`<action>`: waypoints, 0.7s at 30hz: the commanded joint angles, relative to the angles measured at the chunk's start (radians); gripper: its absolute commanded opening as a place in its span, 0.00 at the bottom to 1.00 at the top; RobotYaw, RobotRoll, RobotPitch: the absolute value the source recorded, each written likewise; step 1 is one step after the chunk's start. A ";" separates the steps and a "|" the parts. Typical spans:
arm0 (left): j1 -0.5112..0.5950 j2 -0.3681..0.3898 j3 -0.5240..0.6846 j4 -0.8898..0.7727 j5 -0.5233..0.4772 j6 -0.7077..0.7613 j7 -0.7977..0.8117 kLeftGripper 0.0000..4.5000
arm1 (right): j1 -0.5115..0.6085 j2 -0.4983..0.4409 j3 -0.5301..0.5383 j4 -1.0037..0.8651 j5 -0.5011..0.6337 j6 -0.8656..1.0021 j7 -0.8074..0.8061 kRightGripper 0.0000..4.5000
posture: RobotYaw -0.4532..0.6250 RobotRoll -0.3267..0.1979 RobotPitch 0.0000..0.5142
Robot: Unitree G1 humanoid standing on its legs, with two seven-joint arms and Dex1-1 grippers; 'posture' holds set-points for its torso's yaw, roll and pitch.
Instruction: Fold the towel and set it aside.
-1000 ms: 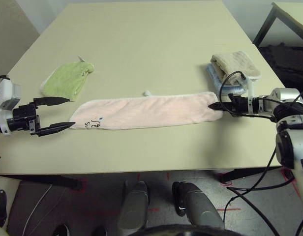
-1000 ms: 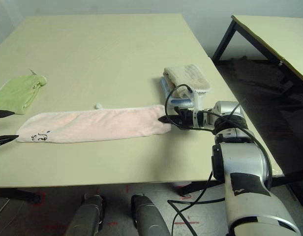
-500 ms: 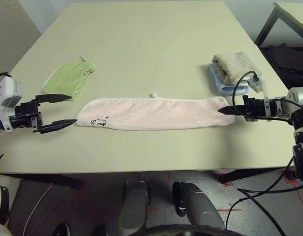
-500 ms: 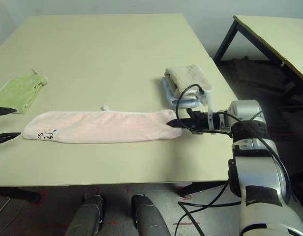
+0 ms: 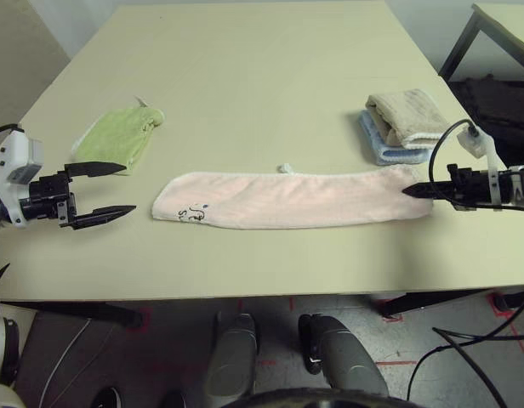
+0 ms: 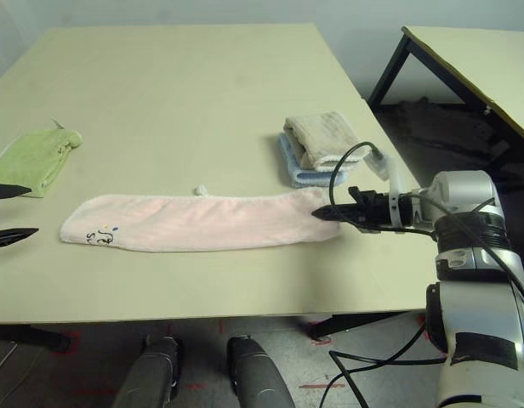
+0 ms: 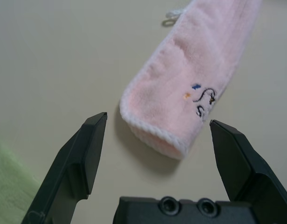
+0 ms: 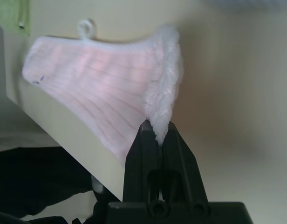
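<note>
From the head camera's left eye, we see the pale pink terry towel with white scalloped edging [image 5: 292, 200] stretched in a long folded strip across the near part of the pale yellow-green bench [image 5: 262, 76], its small white loop [image 5: 285, 168] at the far edge and its dark embroidered lettering [image 5: 192, 213] near the left end. Our right hand [image 5: 415, 192] has its black fingers pressed together on the strip's right end; our left hand [image 5: 119, 188] hangs with fingers spread wide, holding nothing, just left of the strip and apart from it. A crumpled light green cloth [image 5: 119, 136] lies behind the left hand, and a folded beige towel [image 5: 408, 115] sits on a folded light blue towel [image 5: 390, 150] at the far right. From the left wrist, we see the two spread fingers [image 7: 83, 158] flanking the lettered end, clear of it. From the right wrist, we see the closed fingers [image 8: 153, 149] pinching the fluffy white edge, the end raised off the bench.
</note>
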 commanded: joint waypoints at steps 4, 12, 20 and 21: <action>-0.004 0.000 -0.026 0.035 0.029 -0.020 -0.009 1.00 | -0.060 0.037 -0.001 -0.207 0.146 0.175 -0.090 0.01 | 0.47 0.62 0.34; -0.028 -0.021 0.007 0.018 0.007 0.024 -0.009 1.00 | -0.088 0.124 -0.032 -0.234 0.410 0.178 -0.340 0.01 | 0.49 0.62 0.35; -0.031 -0.013 0.018 0.040 0.019 0.016 -0.009 1.00 | -0.041 0.227 -0.096 -0.233 0.671 0.178 -0.659 0.01 | 0.50 0.62 0.35; -0.030 -0.012 0.020 0.041 0.020 0.015 -0.009 1.00 | -0.030 0.237 -0.105 -0.236 0.698 0.178 -0.696 0.01 | 0.50 0.62 0.35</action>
